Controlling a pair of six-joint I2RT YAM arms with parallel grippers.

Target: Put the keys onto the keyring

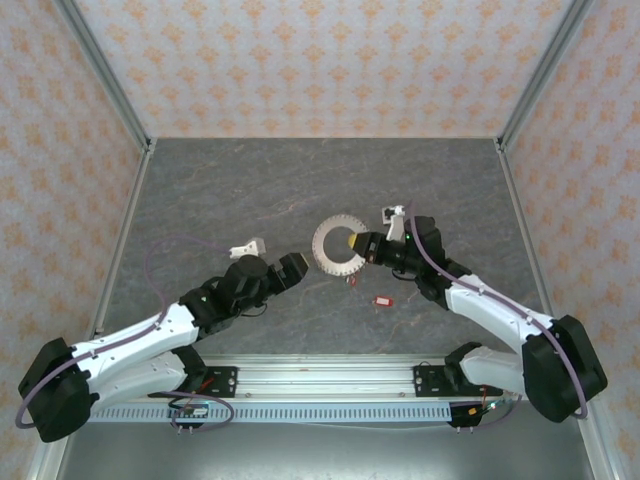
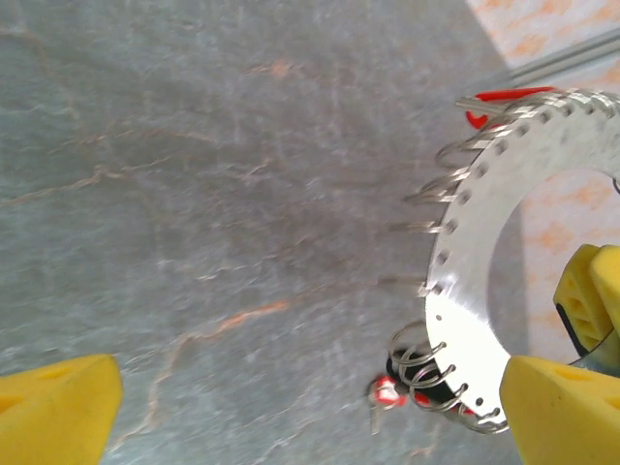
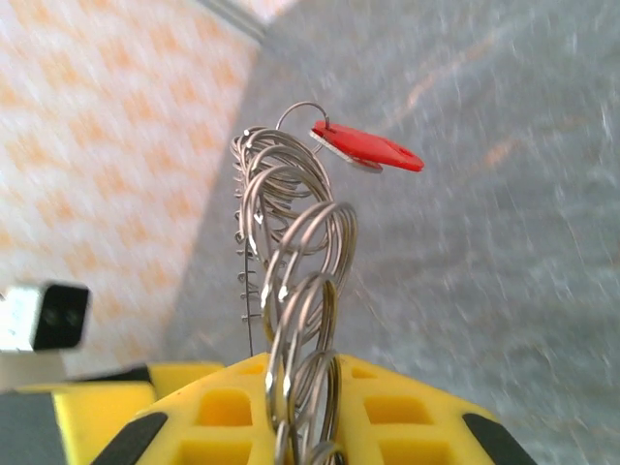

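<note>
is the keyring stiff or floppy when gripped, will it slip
Likely stiff: the keyring looks like flat metal plate, held edge-on in the right gripper. Its wire loops and red tag probably swing and snag. Smooth metal may slip.

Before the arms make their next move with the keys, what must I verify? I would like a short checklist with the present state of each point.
1. The right tool is shut on the keyring: ok.
2. The keyring sits centred between its fingers: ok.
3. The left tool is open and empty: ok.
4. One red-tagged key hangs from the keyring: ok.
5. The loose key lies on the table, not yet picked: not ok.
6. The second key, by the keyring's lower edge, threaded or lying loose: cannot tell.
</note>
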